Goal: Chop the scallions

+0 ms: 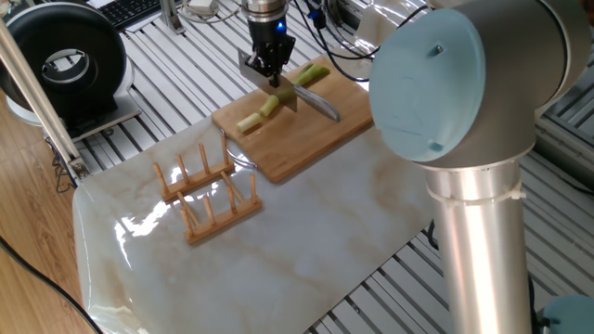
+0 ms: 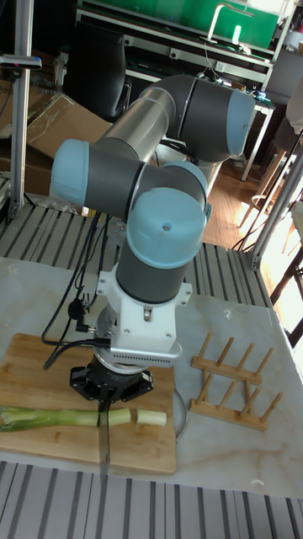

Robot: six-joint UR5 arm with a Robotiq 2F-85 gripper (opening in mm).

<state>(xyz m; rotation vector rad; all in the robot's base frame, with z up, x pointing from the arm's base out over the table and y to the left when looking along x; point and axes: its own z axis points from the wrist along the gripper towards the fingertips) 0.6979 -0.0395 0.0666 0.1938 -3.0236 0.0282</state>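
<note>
The scallions lie across a bamboo cutting board (image 1: 302, 139). A long green stalk (image 1: 313, 73) runs toward the far side, and short pale cut segments (image 1: 249, 121) lie at the near-left end. In the tall fixed view the long stalk (image 2: 46, 417) lies on the left, with short segments (image 2: 152, 417) to its right. My gripper (image 1: 272, 78) (image 2: 106, 402) hangs directly over the scallions, shut on a knife. The silver blade (image 1: 316, 100) (image 2: 106, 442) crosses the stalk at the cut line, at or just above it.
A wooden peg rack (image 1: 209, 193) (image 2: 234, 379) stands on the marble slab (image 1: 278, 250) near the board's corner. A black round device (image 1: 65, 57) sits at the far left. The arm's large grey column (image 1: 473, 204) fills the right foreground. Cables trail behind the board.
</note>
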